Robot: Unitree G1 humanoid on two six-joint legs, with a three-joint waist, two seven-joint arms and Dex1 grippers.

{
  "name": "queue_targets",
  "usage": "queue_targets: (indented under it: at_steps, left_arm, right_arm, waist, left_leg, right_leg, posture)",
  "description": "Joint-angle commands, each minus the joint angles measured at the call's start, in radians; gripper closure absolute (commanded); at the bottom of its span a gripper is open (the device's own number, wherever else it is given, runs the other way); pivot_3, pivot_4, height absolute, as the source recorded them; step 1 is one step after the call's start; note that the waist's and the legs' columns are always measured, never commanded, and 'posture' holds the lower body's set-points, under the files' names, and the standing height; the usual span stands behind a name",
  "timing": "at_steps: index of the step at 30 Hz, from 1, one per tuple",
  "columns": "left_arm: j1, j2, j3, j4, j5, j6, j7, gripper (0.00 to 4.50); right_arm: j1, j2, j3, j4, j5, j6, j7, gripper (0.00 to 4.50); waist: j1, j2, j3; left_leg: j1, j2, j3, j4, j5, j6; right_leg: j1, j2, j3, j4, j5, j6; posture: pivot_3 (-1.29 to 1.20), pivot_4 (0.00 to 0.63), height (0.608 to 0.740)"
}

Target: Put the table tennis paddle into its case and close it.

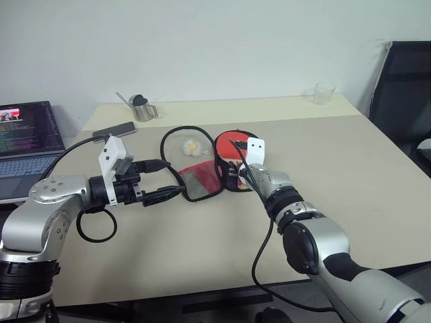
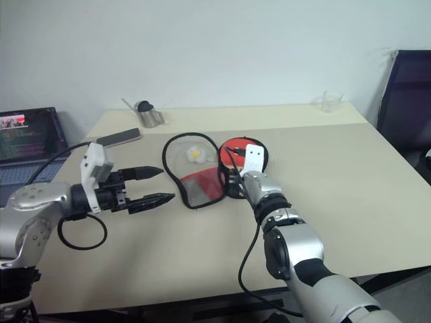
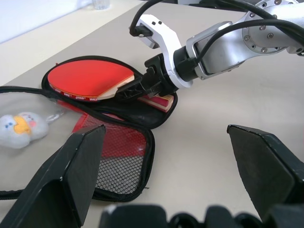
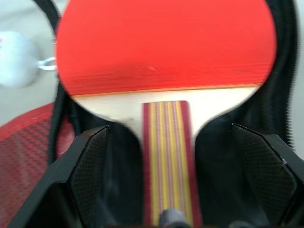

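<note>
Head views. The table tennis paddle (image 1: 230,144) lies in the black half of the case (image 1: 202,182), which is spread open on the table (image 1: 350,175); the handle points back toward me and the red blade away. My right gripper (image 1: 232,176) sits at the handle end, nearer than the left. My left gripper (image 2: 153,186) hovers off the case's mesh flap, fingers spread wide and holding nothing. A small plush toy (image 2: 192,154) rests beside the flap, inside the loop of the zip edge.

Left wrist view. The right gripper (image 3: 135,90) is level with the paddle (image 3: 90,80), its fingers either side of the handle. The mesh flap of the case (image 3: 121,156) lies flat toward this camera (the black half with the paddle on the far side of it).

Right wrist view. The handle (image 4: 167,156) runs straight up the middle between the two fingers (image 4: 88,175), which stand apart with dark gaps on both sides, so I judge the paddle released. Next, I expect, the flap must fold over the blade; the toy near the zip edge could snag.
</note>
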Motion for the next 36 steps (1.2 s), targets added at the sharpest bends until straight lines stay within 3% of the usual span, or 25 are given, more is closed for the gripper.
queue_targets:
  at_steps: [1,10,13,21,36]
  left_arm:
    - [-0.016,0.019,0.026,-0.024,-0.008,-0.010,0.006,0.00]
    - [-0.011,0.023,0.030,-0.029,-0.012,-0.007,0.010,0.00]
    - [-0.004,0.026,0.036,-0.037,-0.015,-0.005,0.011,0.00]
    - [0.002,0.027,0.038,-0.041,-0.016,-0.005,0.014,0.00]
    - [-0.005,0.017,0.026,-0.036,-0.015,-0.012,0.016,0.00]
  right_arm:
    - [-0.033,-0.009,0.003,0.001,0.002,-0.017,-0.019,0.04]
    - [-0.028,0.004,0.021,0.016,-0.007,-0.008,-0.014,0.04]
    - [-0.026,0.008,0.026,0.017,-0.010,-0.012,-0.018,0.63]
    - [-0.028,0.004,0.031,0.022,-0.010,-0.019,-0.014,3.42]
    - [-0.028,-0.021,0.020,0.003,-0.006,-0.074,-0.075,3.43]
  waist:
    - [0.000,0.000,0.000]
    - [0.000,0.000,0.000]
    - [0.000,0.000,0.000]
    - [0.000,0.000,0.000]
    - [0.000,0.000,0.000]
  left_leg:
    - [0.000,0.000,0.000,0.000,0.000,0.000]
    - [0.000,0.000,0.000,0.000,0.000,0.000]
    - [0.000,0.000,0.000,0.000,0.000,0.000]
    - [0.000,0.000,0.000,0.000,0.000,0.000]
    - [0.000,0.000,0.000,0.000,0.000,0.000]
  right_leg:
    - [0.000,0.000,0.000,0.000,0.000,0.000]
    - [0.000,0.000,0.000,0.000,0.000,0.000]
    - [0.000,0.000,0.000,0.000,0.000,0.000]
    - [0.000,0.000,0.000,0.000,0.000,0.000]
    - [0.000,0.000,0.000,0.000,0.000,0.000]
  posture:
    - [0.00,0.150,0.740]
    - [0.00,0.150,0.740]
    - [0.00,0.150,0.740]
    - [0.00,0.150,0.740]
    - [0.00,0.150,0.740]
